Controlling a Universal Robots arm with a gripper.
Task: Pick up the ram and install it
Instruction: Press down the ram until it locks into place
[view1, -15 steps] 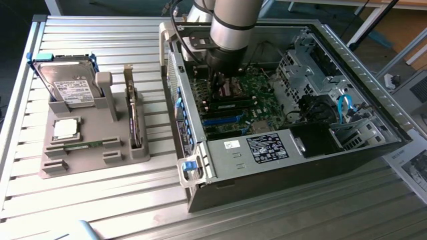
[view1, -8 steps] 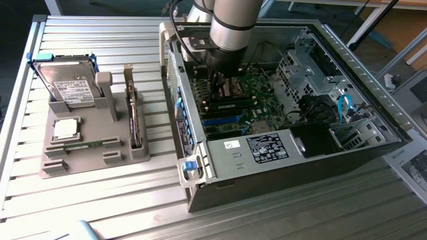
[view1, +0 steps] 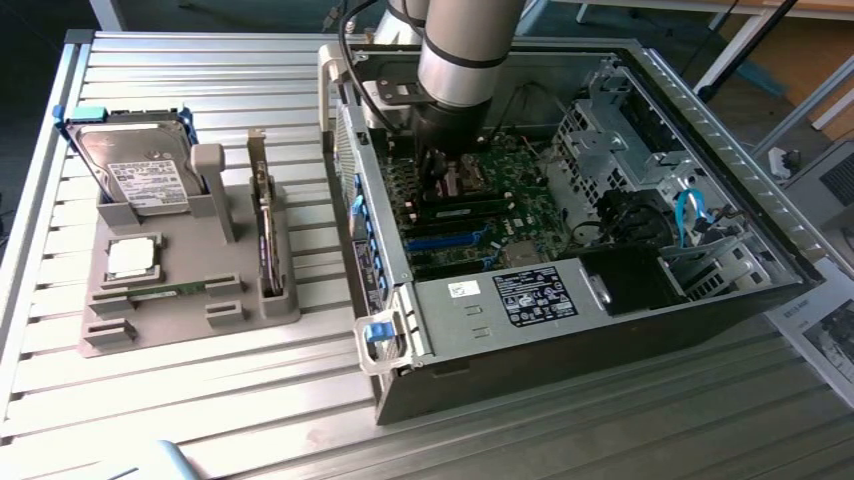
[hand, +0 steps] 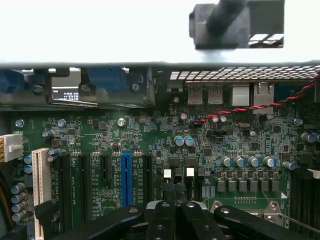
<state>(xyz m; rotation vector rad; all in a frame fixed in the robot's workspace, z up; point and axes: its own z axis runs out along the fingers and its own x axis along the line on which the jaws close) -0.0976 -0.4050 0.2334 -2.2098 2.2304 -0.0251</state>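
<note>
The ram (view1: 170, 290) is a thin green stick lying flat in a slot of the grey holder (view1: 147, 335), at the exterior view's left and far from the arm. My gripper (view1: 447, 178) hangs inside the open computer case (view1: 747, 190), low over the green motherboard (view1: 527, 205). In the wrist view the gripper (hand: 174, 192) is shut, its dark fingers (hand: 162, 215) pressed tip to tip with nothing visible between them. It hovers above the motherboard (hand: 150, 135), near the blue expansion slot (hand: 126, 177) and the processor socket's edge (hand: 250, 210).
The holder also carries a hard drive (view1: 140, 165) standing upright, a square silver processor (view1: 134, 258) and an upright expansion card (view1: 267, 235). Inside the case are a grey power supply (view1: 627, 280), drive cages (view1: 601, 130) and blue cables (view1: 687, 215). A red-black wire (hand: 260, 106) crosses the board.
</note>
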